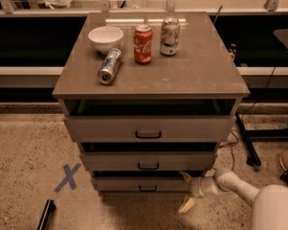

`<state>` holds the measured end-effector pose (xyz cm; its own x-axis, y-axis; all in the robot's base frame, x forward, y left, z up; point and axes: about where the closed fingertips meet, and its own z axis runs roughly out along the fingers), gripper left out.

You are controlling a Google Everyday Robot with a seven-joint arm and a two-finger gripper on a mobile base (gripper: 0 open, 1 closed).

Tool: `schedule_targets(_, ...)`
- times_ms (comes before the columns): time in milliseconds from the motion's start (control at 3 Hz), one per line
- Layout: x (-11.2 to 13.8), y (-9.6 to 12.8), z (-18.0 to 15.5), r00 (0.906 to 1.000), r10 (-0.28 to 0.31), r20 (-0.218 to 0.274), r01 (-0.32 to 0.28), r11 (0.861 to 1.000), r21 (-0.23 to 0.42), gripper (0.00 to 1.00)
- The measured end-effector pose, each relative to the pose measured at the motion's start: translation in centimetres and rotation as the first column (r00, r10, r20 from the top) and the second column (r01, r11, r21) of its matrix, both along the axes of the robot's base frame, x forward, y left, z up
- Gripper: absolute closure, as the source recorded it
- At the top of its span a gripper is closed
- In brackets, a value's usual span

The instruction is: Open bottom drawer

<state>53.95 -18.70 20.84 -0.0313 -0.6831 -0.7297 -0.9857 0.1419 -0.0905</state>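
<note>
Tool (186, 191) is spread open, holding nothing, right at the corner of the bottom drawer (129, 184). The handle (148, 189) sits beyond the tool at mid-front, so I'd shift there first, then pull straight out.

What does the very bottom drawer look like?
The bottom drawer is the lowest of three, a flat grey-beige front with a small black handle in the middle. A dark gap shows above it. It sits just above the floor. The gripper is at its right end, open.
</note>
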Motion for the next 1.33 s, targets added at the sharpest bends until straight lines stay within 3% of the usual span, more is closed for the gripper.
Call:
schedule_targets(333, 2.0, -0.8, -0.5, 0.9999, -0.008, 0.013, 0.009, 0.999, -0.032, 0.11)
schedule_targets(667, 2.4, -0.6, -0.8, 0.9999, 0.0, 0.014, 0.001, 0.998, -0.06, 0.26)
schedule_targets(1000, 1.5, 0.0, -1.8, 0.9998, 0.018, -0.002, -0.018, 0.997, -0.074, 0.36)
schedule_targets(1333, 0.3, 0.4, -2.4, 0.9995, 0.027, -0.014, -0.028, 0.997, -0.067, 0.36)
